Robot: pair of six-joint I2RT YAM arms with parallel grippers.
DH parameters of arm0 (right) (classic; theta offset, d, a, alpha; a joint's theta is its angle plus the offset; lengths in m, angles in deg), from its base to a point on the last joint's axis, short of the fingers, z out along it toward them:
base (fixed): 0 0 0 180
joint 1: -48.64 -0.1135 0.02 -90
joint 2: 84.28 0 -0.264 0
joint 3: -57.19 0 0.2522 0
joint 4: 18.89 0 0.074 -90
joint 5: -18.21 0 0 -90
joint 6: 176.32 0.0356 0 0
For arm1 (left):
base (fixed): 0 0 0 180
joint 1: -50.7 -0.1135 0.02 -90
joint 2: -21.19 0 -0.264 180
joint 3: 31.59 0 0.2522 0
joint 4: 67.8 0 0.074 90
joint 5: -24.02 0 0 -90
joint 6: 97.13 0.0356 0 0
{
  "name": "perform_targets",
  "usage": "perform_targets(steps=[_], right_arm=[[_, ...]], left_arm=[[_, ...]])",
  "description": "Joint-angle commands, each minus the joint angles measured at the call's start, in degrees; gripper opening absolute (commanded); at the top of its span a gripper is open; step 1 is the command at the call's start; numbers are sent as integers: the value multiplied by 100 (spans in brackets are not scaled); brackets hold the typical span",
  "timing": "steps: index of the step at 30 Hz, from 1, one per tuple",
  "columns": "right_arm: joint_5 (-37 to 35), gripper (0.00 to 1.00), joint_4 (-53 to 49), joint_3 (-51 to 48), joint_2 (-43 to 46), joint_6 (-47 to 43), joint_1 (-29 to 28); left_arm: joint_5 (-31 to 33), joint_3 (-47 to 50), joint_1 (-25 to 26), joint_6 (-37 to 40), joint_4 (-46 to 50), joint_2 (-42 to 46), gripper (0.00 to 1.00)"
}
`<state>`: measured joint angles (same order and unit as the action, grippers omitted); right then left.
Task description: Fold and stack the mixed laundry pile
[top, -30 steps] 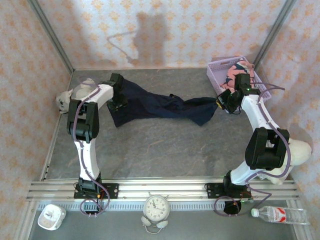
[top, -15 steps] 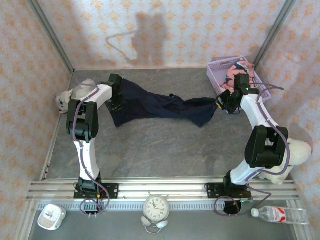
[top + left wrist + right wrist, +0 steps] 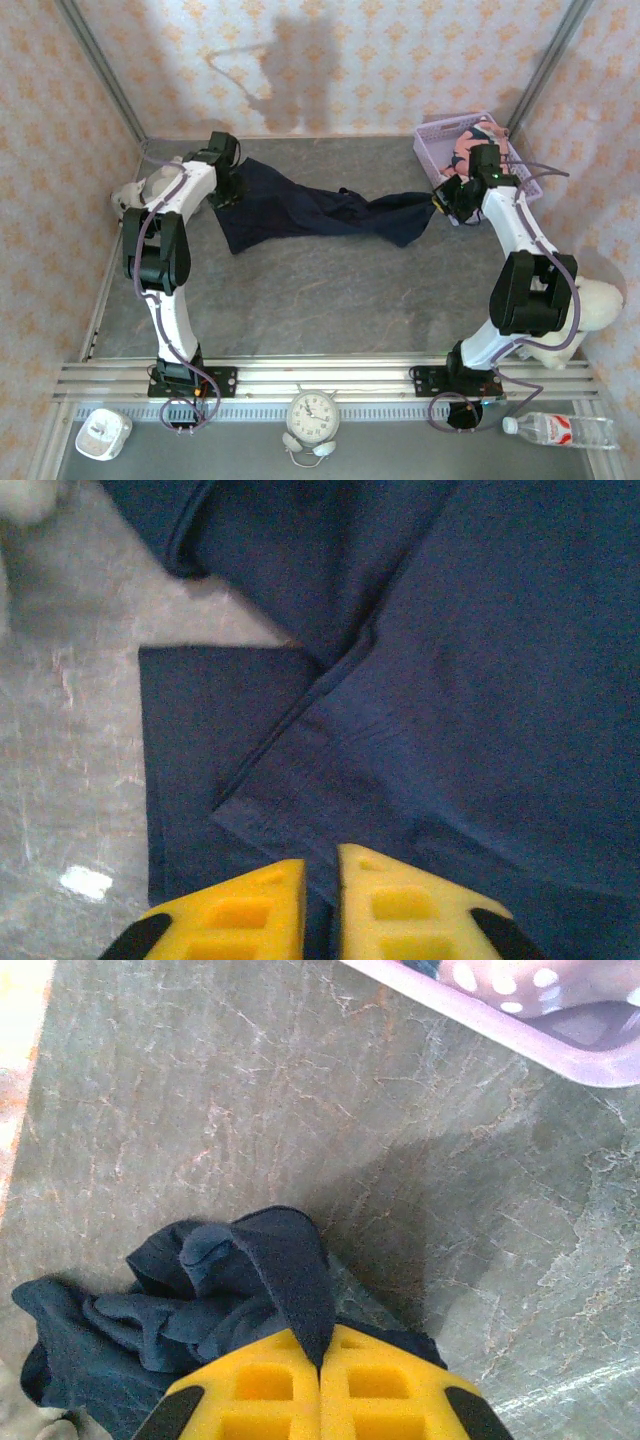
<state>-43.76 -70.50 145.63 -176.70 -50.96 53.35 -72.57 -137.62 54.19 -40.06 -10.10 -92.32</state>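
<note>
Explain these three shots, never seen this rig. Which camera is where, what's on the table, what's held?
Two robot arms, the left arm and the right arm, are bolted at the near edge of a grey table. The wide picture looks down from above and behind them. The other two come from a camera on each wrist, with that arm's yellow pincer at the bottom. A dark navy garment lies stretched across the table. The left pincer is above one end of it, not holding it, and the right pincer pinches the other, bunched end. A salmon-pink printed garment sits in the lavender basket at the far right.
</note>
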Motion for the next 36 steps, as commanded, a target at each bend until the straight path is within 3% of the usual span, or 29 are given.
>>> perform_targets(steps=[1,5,16,28,32,36], right_arm=[[-108,0,25,-129,165,-2,30],[-109,0,-27,-146,175,-19,28],[-145,0,-168,-135,181,-17,30],[-175,0,-171,-173,174,-23,30],[-155,0,-171,-146,156,-44,26],[-204,0,-179,-147,151,-71,30]], left_arm=[[32,390,-123,28,-108,-178,23],[58,552,-197,-5,-287,-354,34],[10,268,-261,-126,-475,-820,33],[-112,29,-261,-117,-266,-985,14],[-59,-39,-265,-76,-107,-930,0],[6,-174,-261,20,78,-812,0]])
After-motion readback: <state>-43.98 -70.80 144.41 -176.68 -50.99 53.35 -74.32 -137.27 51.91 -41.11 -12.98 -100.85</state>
